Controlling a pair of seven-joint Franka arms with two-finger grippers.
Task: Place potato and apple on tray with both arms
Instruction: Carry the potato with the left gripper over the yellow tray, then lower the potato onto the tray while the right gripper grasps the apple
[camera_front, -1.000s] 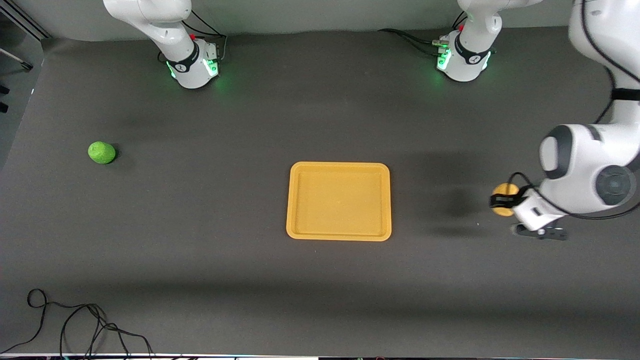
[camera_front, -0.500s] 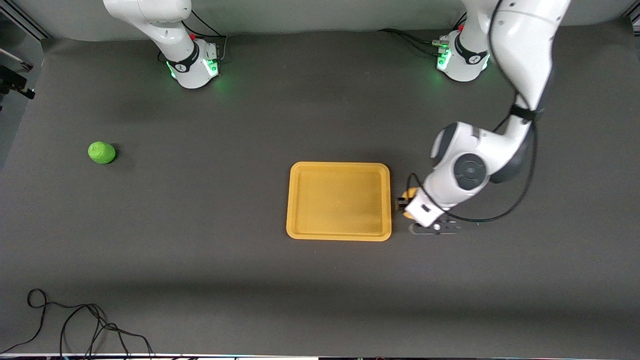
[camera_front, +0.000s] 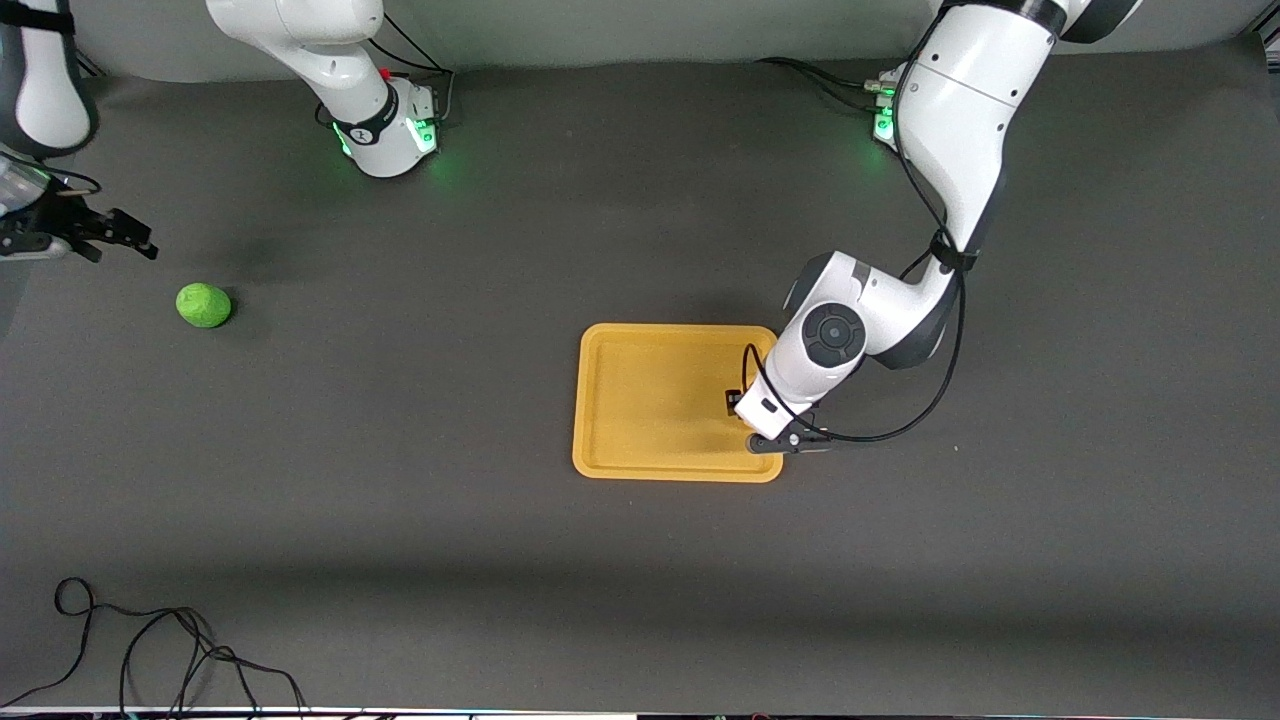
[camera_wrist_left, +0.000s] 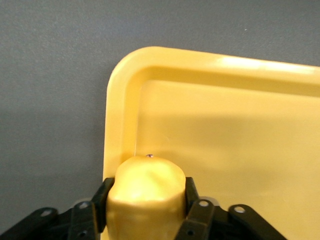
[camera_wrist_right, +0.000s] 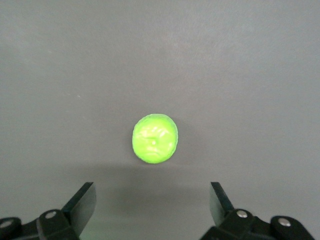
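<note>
potato: lower part cut off by wrist view's edge (hidden under arm in front view) | right end effector: partly cut off at frame edge

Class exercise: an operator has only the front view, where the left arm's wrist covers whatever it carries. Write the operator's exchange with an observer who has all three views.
Operator: From the front I can't tell. Is the left end effector carrying anything over the tray?
Observer: Yes. Its wrist view shows it shut on the potato, held over the tray close to the rim.
Operator: And the right end effector, at the frame edge near the apple?
Observer: It is open, its fingers spread wider than the apple, which lies on the table with nothing gripping it.
</note>
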